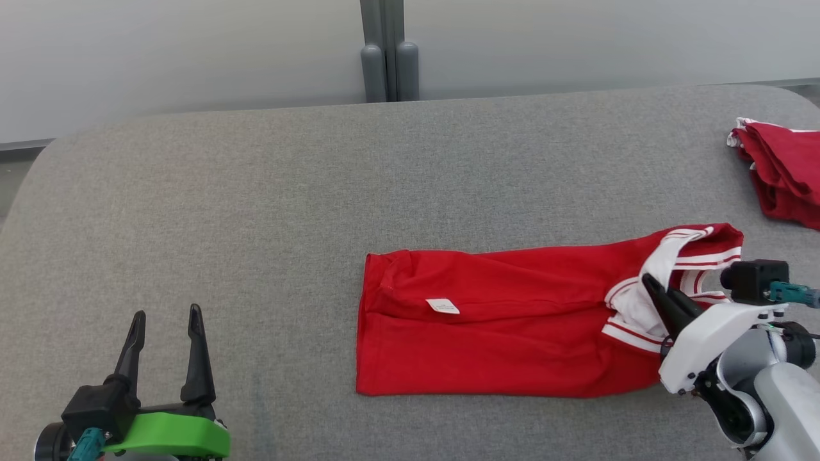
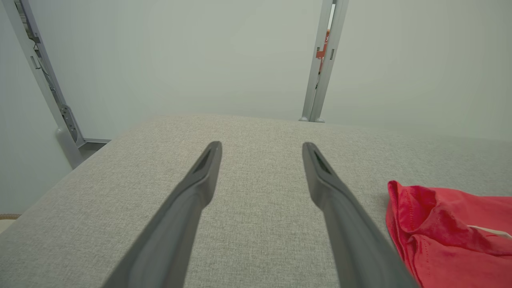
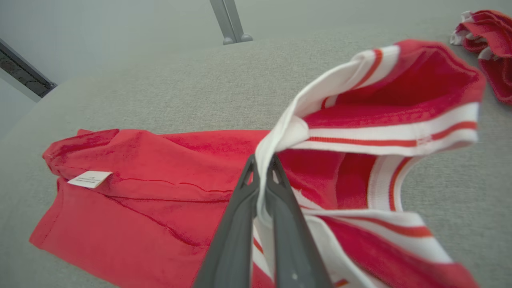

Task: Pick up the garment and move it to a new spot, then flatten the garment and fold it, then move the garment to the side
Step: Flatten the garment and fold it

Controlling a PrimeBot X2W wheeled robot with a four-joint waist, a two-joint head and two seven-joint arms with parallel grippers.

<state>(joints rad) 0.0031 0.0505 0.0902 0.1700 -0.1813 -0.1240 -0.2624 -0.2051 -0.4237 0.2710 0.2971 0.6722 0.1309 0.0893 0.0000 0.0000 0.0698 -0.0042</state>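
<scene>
Red garment (image 1: 500, 326) lies right of centre on the table (image 1: 256, 192); my right gripper (image 3: 262, 161) pinches its striped trim (image 3: 292, 130), left gripper (image 1: 166, 312) spread, idle. Folding, I judge: next I carry that end across.
</scene>
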